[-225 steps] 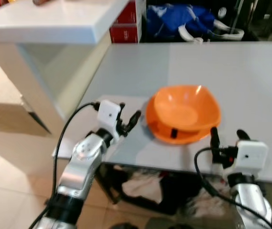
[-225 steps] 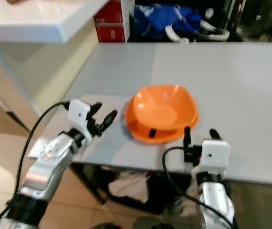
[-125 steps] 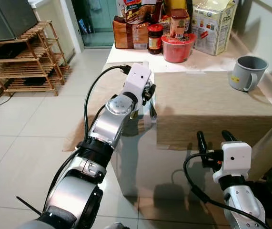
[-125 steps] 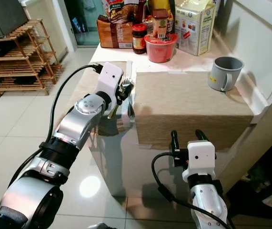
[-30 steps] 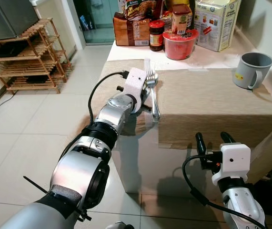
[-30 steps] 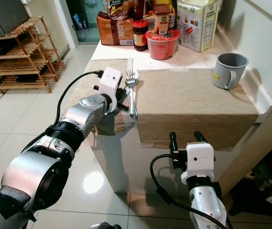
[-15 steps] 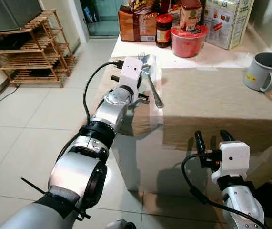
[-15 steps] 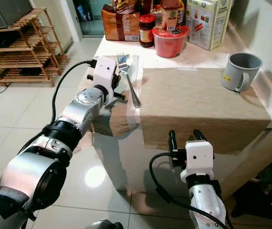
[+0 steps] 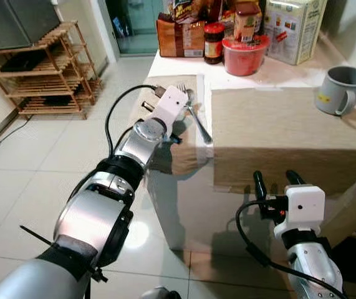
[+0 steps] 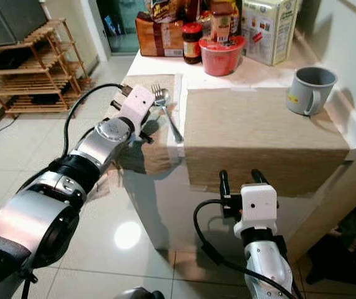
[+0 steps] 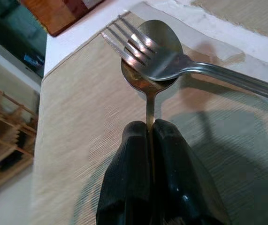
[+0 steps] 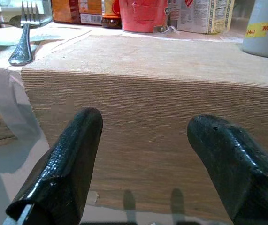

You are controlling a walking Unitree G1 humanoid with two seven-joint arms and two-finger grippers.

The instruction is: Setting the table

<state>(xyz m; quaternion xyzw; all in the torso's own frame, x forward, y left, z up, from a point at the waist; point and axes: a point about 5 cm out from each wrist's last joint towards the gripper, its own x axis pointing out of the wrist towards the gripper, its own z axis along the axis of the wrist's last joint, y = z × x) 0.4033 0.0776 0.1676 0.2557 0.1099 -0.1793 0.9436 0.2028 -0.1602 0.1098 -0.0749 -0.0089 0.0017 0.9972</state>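
A metal spoon and a fork lie together on a beige placemat at the table's left end. The fork's tines rest over the spoon's bowl, and its handle runs toward the table edge. My left gripper is shut on the spoon's thin handle, low over the mat, with its wrist beside the cutlery. My right gripper hangs open below the table's front edge, its fingers holding nothing.
A larger beige placemat covers the table's middle, with a grey mug at its far right. A red tub, jars and boxes stand at the back. A wooden rack stands on the tiled floor to the left.
The camera turned from a grey table with orange bowls to this table. Over the last second the view shifted a little; my left gripper stays shut on the spoon, at about the same height.
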